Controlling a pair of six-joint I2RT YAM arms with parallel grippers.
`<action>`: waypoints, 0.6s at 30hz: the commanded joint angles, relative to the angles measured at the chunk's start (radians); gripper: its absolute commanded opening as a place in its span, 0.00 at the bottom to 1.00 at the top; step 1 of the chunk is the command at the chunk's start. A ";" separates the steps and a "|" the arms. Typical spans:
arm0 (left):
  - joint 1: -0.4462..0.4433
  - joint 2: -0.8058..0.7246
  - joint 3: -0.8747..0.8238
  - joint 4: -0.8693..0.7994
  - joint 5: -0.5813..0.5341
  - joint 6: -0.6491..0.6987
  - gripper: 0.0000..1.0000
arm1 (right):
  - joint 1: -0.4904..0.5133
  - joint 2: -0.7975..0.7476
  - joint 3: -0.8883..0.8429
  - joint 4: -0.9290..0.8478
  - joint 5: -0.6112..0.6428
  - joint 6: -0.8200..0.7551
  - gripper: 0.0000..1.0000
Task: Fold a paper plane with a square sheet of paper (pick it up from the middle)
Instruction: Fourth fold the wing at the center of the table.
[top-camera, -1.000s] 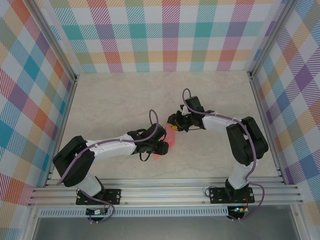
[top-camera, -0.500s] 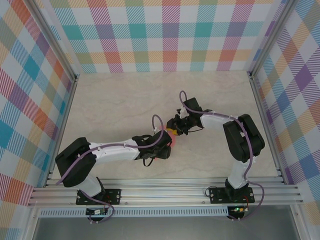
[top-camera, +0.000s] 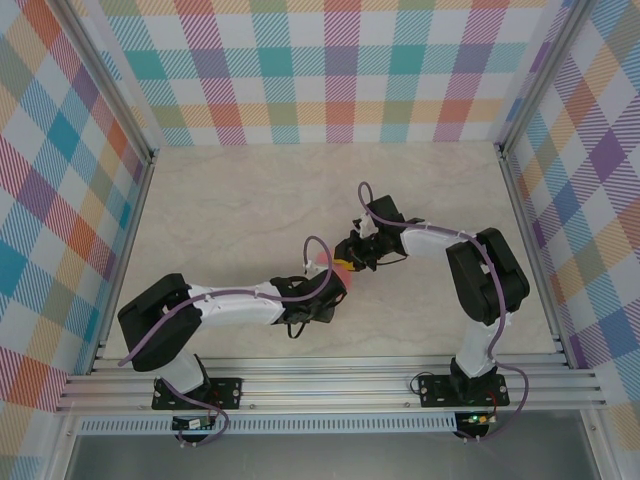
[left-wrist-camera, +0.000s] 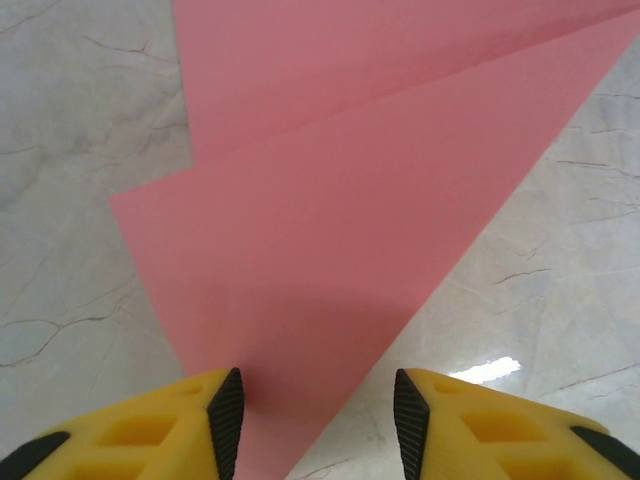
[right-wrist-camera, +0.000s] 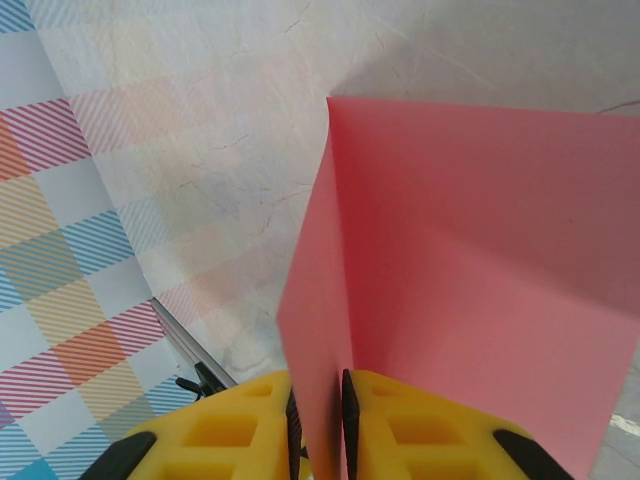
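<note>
Closing on pink sheet (right-wrist-camera: 450, 270), right end effector (right-wrist-camera: 320, 395), left end effector (left-wrist-camera: 316, 410) open astride corner

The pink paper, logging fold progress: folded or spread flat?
Folded: the pink paper shows two overlapping layers and, in the right wrist view, a sharp crease.

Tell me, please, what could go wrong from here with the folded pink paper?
The right gripper is closing on the pink paper near one edge, so a pull might make it slip or tear. The left gripper stands open astride the paper's narrow tip; closing there might crumple it or set a crooked crease. In the top view the two wrists sit very close together, so they might bump.
</note>
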 joint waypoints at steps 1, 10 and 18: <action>-0.019 0.006 -0.014 -0.008 -0.033 -0.010 0.42 | -0.001 0.014 0.009 -0.020 -0.022 -0.017 0.20; -0.019 0.006 -0.024 -0.014 -0.038 0.007 0.36 | 0.000 0.010 0.005 -0.019 -0.010 -0.011 0.19; -0.019 0.013 -0.013 -0.017 -0.047 0.022 0.32 | -0.001 0.006 -0.012 -0.007 -0.007 -0.002 0.19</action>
